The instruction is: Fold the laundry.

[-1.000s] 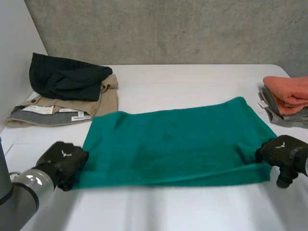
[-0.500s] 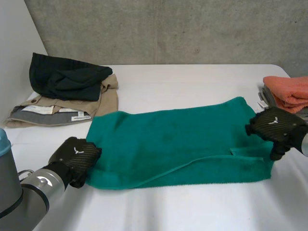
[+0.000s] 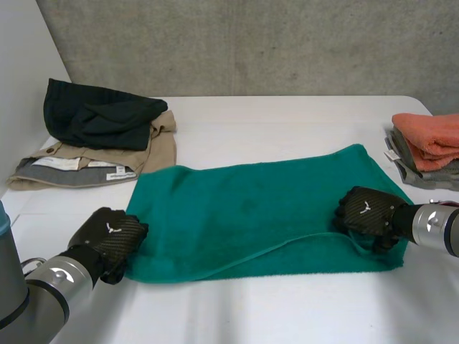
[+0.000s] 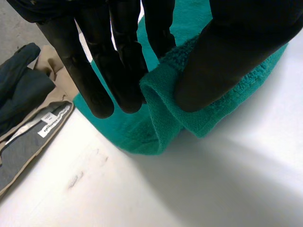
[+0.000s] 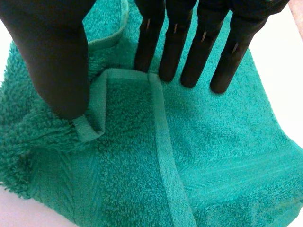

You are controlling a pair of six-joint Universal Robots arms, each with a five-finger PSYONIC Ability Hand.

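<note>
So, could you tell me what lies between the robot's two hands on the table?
In the head view, the green towel spans the stretch from the left hand to the right hand; nothing else lies there.

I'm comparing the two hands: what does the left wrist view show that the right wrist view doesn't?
Left wrist only: the left hand pinching a bunched corner of the green towel, with the tan garment and dark garment beyond it. Right wrist only: the right hand, a hemmed flap lying loose beneath its thumb and straight fingers. Both: the green towel on the white table.
</note>
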